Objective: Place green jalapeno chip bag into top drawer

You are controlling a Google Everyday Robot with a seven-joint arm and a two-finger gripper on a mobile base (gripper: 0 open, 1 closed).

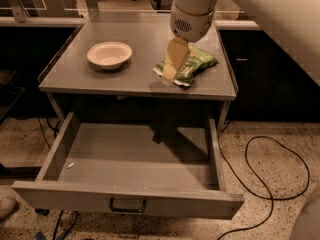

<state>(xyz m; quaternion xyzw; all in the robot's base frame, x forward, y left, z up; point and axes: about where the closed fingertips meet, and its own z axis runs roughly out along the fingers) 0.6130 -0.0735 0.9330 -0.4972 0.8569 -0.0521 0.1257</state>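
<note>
On tabletop (135, 39), green jalapeno chip bag (194, 64) lies right of bowl (109, 54); gripper (169, 75) at its bowl-side edge, spread or closed can't tell. Risk: thin edge pinch, crinkly bag slips short of top drawer (75, 196).

The gripper (169, 74) is held low over the grey tabletop (100, 81), at the left end of the green jalapeno chip bag (194, 63); contact cannot be confirmed. 1 cream bowl (109, 54) is seen well to the gripper's left. Below and in front of the gripper, the top drawer (130, 156) is seen open, with 1 dark handle (127, 205) at its front.
</note>
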